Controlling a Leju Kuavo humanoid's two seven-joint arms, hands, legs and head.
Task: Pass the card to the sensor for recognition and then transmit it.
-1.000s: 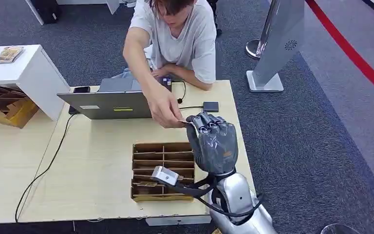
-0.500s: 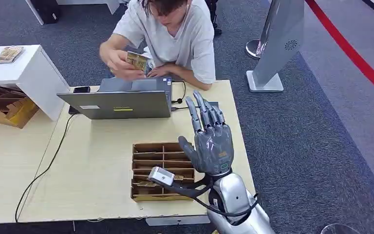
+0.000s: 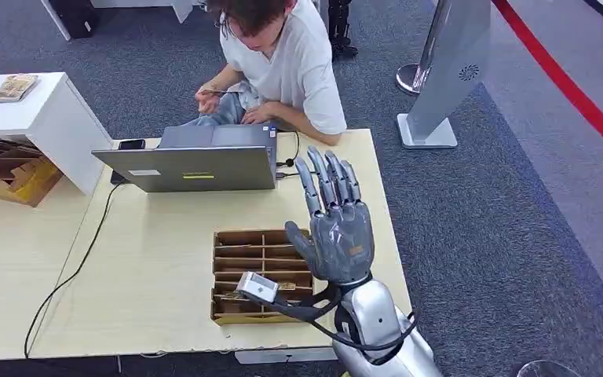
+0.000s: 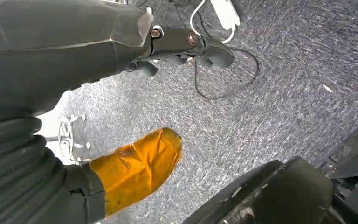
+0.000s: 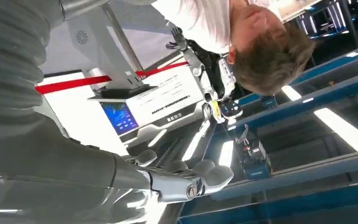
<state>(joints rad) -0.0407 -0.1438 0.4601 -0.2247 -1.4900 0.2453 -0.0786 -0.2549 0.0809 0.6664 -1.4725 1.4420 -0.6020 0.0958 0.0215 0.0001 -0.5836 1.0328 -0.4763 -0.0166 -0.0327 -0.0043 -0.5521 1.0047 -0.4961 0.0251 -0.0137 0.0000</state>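
At the far left of the head view a white side table carries a small pack, with cardboard pieces lying below it on the lighter bench. A black cable runs across the wooden table up to a grey laptop, whose raised lid faces the robot, and a dark phone lies just beside its left corner. Behind the laptop a person in a white shirt sits bent forward, holding a thin card between the fingers in front of the chest, well apart from the robot. Nearer the robot, a brown cardboard tray with compartments sits on the table. The right hand stands upright just right of the tray, its fingers straight and spread apart with nothing in them. In the left wrist view the left hand hangs over grey carpet, fingers loosely apart and holding nothing. At the far right stands a silver kiosk.
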